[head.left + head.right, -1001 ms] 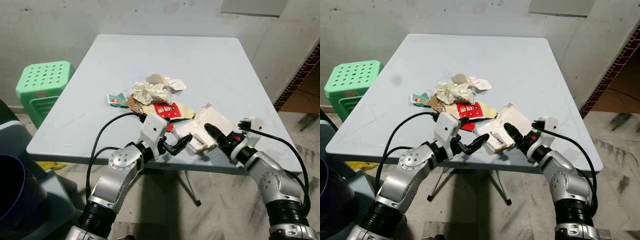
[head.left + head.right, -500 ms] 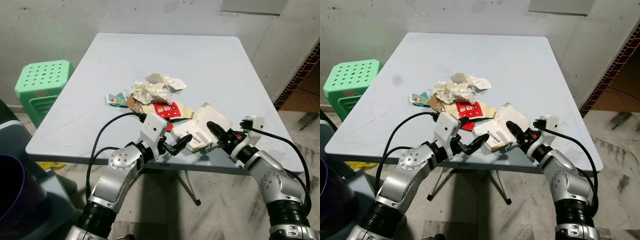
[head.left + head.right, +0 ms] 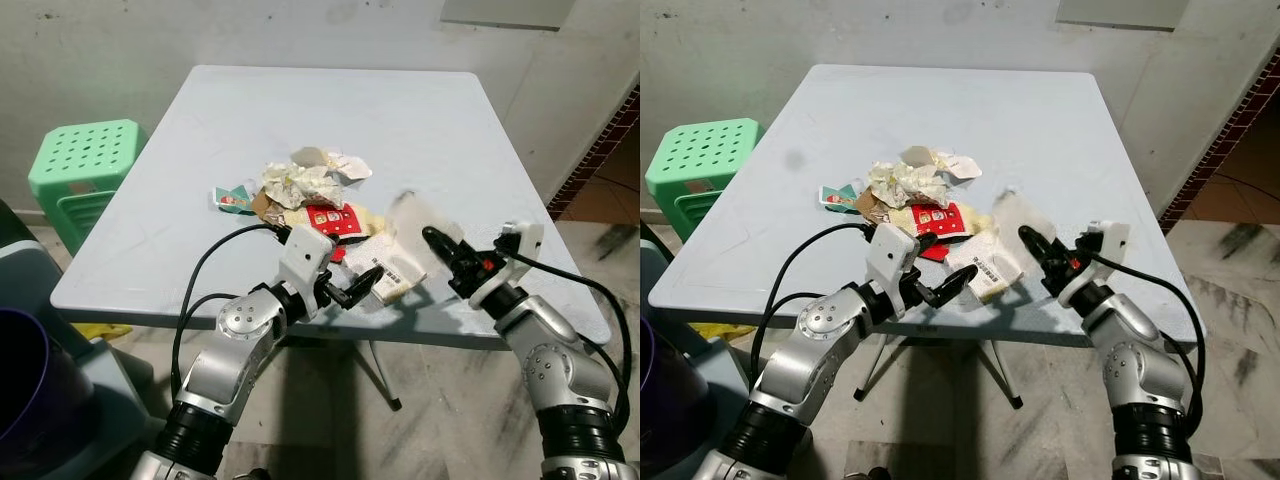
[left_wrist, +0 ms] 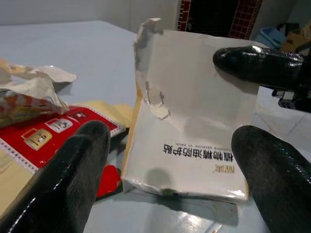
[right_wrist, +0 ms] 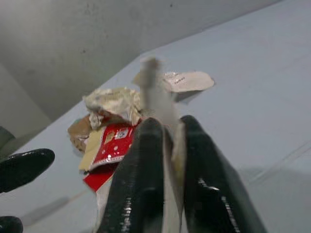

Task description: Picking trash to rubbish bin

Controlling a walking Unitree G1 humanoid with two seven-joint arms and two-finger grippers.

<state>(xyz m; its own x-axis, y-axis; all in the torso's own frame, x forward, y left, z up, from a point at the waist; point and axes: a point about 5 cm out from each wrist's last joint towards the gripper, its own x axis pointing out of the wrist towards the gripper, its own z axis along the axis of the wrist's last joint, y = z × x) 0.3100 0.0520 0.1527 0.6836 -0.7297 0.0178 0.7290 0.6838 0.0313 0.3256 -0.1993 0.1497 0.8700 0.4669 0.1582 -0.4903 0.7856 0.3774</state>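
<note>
Head views: trash pile [image 3: 305, 190] of crumpled paper and a red wrapper [image 3: 333, 219] lies mid-tabletop [image 3: 420, 120]. My right tool [image 3: 437, 244] pinches the torn flap of a white carton [image 3: 395, 265] near the front edge, raising that flap while the carton's printed end rests by the pile. My left tool [image 3: 362, 285] sits just beside the carton's near corner, fingers spread. A green stool [image 3: 85, 160] stands to the left of the tabletop, and a dark bin [image 3: 25, 390] is at lower left.

Left wrist view: my two black fingers [image 4: 73, 179] stand wide apart on either side of the white carton [image 4: 194, 136], not touching it; a fingertip of my right tool [image 4: 257, 63] presses on its upper flap.

Right wrist view: my right fingers [image 5: 141, 184] are closed on the carton's thin flap [image 5: 158, 97], with the red wrapper [image 5: 114, 143] and crumpled paper [image 5: 114, 104] beyond.
</note>
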